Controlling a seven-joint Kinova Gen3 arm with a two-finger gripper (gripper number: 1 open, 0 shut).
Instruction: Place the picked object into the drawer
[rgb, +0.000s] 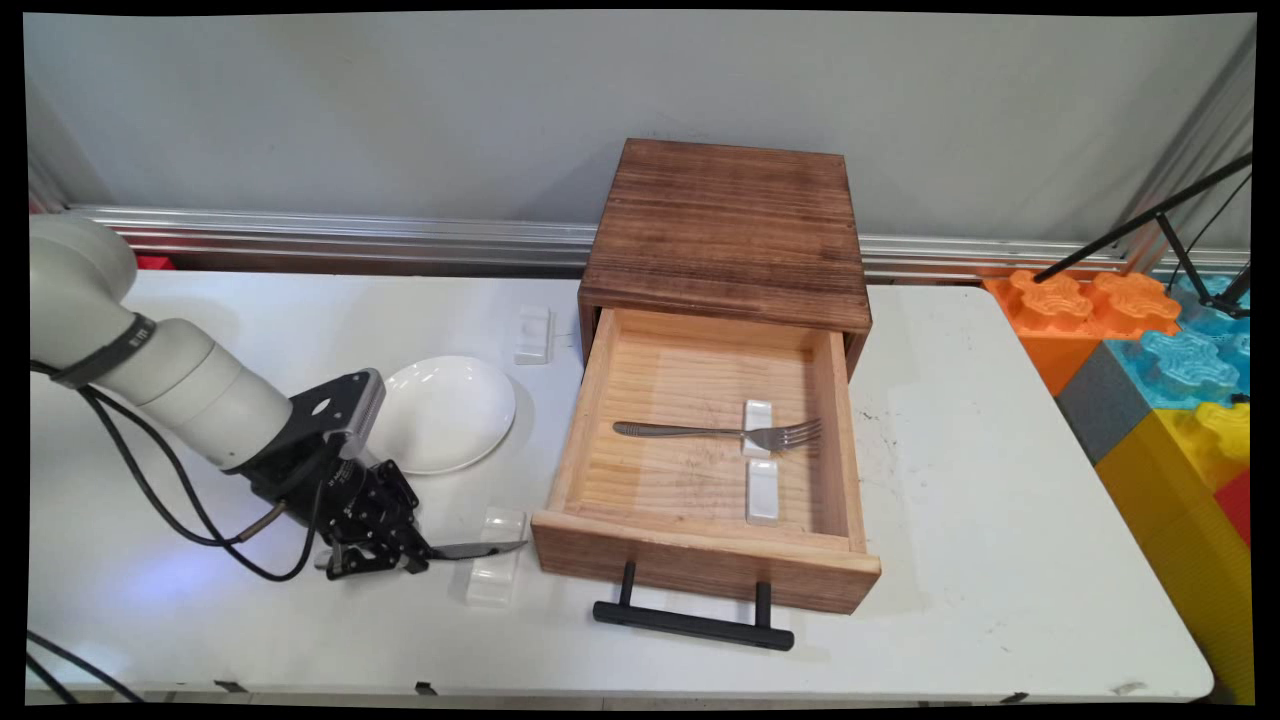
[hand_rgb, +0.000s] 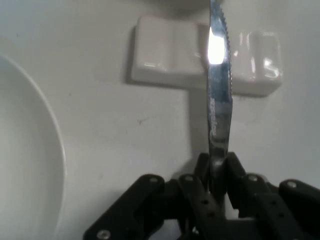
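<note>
My black gripper (rgb: 408, 556) sits low over the table's front left and is shut on the handle of a steel knife (rgb: 478, 549). The knife's blade (hand_rgb: 219, 75) points right, passing just over a white cutlery rest (rgb: 496, 557), which appears under the blade in the hand view as the rest (hand_rgb: 170, 57). A white plate (rgb: 445, 412) lies just behind the gripper. To the right stands a wooden drawer box (rgb: 727, 230) with its drawer (rgb: 586, 405) pulled open. Inside, a fork (rgb: 720, 432) lies across one white rest (rgb: 757, 417), with a second rest (rgb: 762, 491) nearer the front.
Another white rest (rgb: 533, 333) lies behind the plate, beside the box. The drawer's black handle (rgb: 693, 625) juts toward the table's front edge. Large coloured foam blocks (rgb: 1160, 350) and a black stand (rgb: 1160, 220) flank the table's right end.
</note>
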